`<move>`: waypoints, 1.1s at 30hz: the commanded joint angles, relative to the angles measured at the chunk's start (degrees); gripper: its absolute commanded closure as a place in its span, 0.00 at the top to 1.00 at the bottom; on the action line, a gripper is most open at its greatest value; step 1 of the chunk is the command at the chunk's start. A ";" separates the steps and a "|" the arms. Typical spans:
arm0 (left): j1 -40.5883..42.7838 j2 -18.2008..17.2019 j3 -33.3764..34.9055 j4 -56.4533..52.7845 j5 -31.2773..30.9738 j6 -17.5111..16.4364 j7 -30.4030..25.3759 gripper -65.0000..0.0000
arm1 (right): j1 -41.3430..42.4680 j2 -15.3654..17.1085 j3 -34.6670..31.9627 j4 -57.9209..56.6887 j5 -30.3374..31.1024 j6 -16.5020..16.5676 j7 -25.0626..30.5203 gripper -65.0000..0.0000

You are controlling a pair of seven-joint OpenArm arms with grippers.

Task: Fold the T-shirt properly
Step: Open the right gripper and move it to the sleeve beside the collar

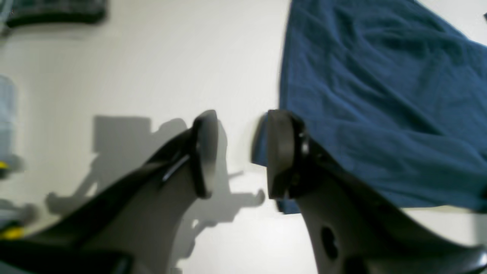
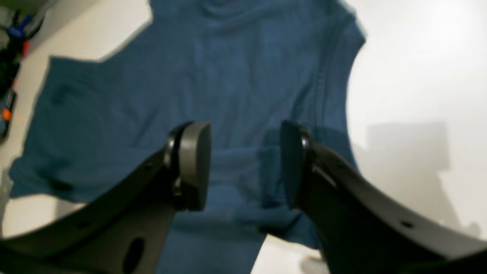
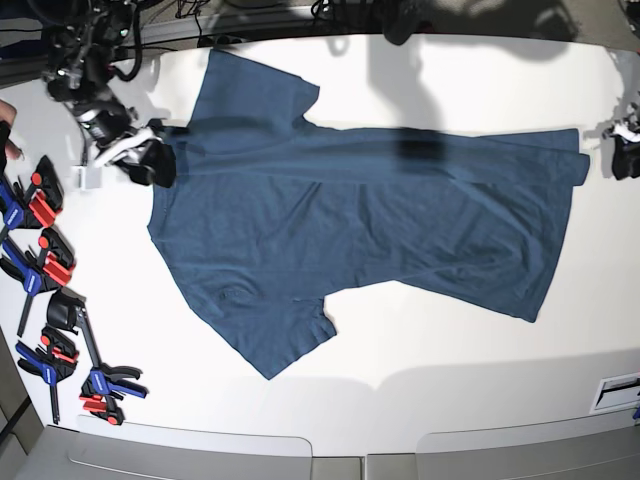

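Note:
The dark navy T-shirt (image 3: 350, 220) lies spread on the white table (image 3: 450, 360), neck end at the left and hem at the right, with its far long edge folded over onto the body. My right gripper (image 2: 243, 163) hangs open well above the cloth near the collar end (image 3: 155, 162), with nothing between its fingers (image 2: 194, 163). My left gripper (image 1: 242, 152) stands open at the hem corner (image 3: 625, 150). Its right finger (image 1: 279, 152) is beside the shirt's edge (image 1: 380, 95), and bare table shows in the gap.
Several blue, red and black clamps (image 3: 40, 260) lie along the table's left edge, with more at the front left (image 3: 105, 385). A small white label (image 3: 615, 390) sits at the front right. A dark blurred object (image 1: 57, 13) lies at the far left in the left wrist view.

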 commanded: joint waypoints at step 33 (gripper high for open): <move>-0.24 -10.91 -12.52 8.28 -0.98 0.07 -2.71 0.30 | -18.56 -11.74 -1.70 -7.63 8.66 -0.96 0.00 0.42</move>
